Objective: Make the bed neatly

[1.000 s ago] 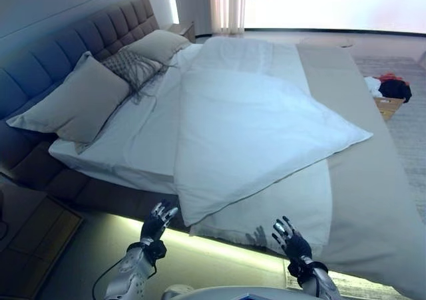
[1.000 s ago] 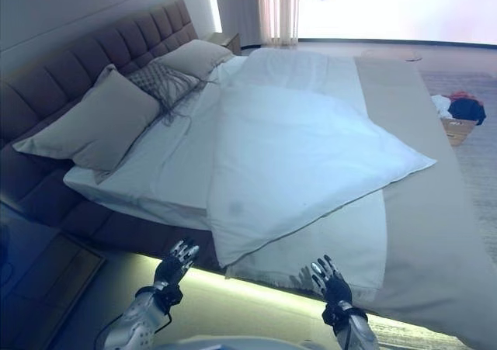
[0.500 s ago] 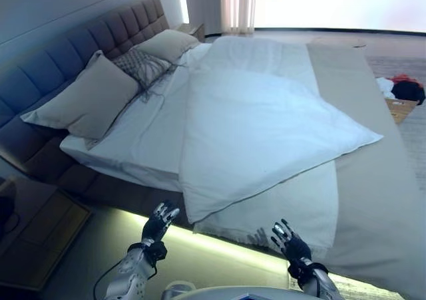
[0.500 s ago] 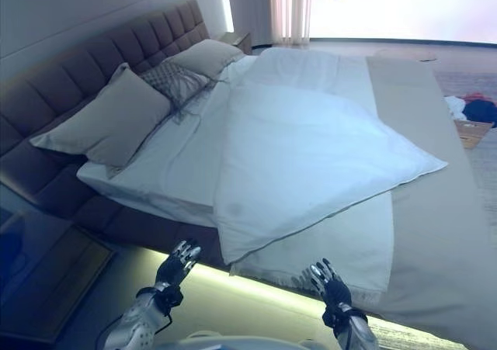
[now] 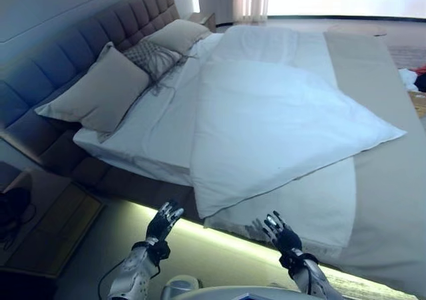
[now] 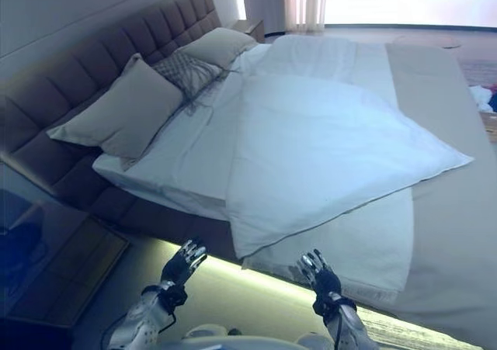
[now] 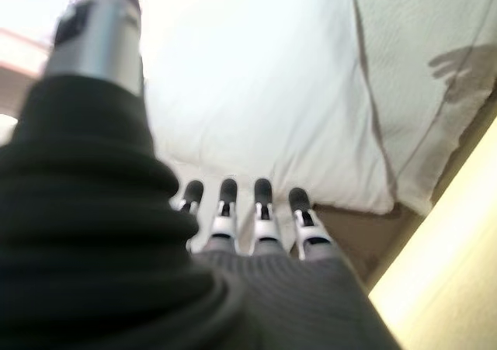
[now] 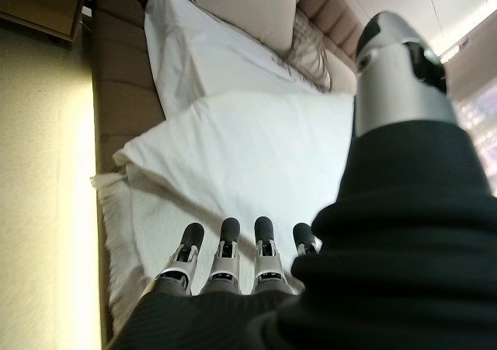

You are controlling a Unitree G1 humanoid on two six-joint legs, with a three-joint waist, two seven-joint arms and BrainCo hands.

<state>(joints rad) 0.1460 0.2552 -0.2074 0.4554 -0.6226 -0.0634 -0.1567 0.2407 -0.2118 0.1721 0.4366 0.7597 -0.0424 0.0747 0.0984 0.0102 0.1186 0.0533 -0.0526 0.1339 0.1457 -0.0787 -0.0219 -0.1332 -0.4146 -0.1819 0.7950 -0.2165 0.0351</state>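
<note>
Both hands, left hand [image 5: 164, 221] and right hand [image 5: 277, 230], hover empty with fingers spread at the bed's [image 5: 136, 193] near side. Its white duvet [image 5: 279, 124] lies askew, probably folded over; straightening remains, while pillows [image 5: 103, 90] sit at the headboard.

Both hands hover at the bed's near edge. The left hand [image 5: 163, 221] and right hand [image 5: 279, 232], fingers straight, hang clear before the white duvet [image 5: 279, 124]. Pillows [image 5: 100, 90] crowd the headboard side; a nightstand [image 5: 50, 230] stands left.
</note>
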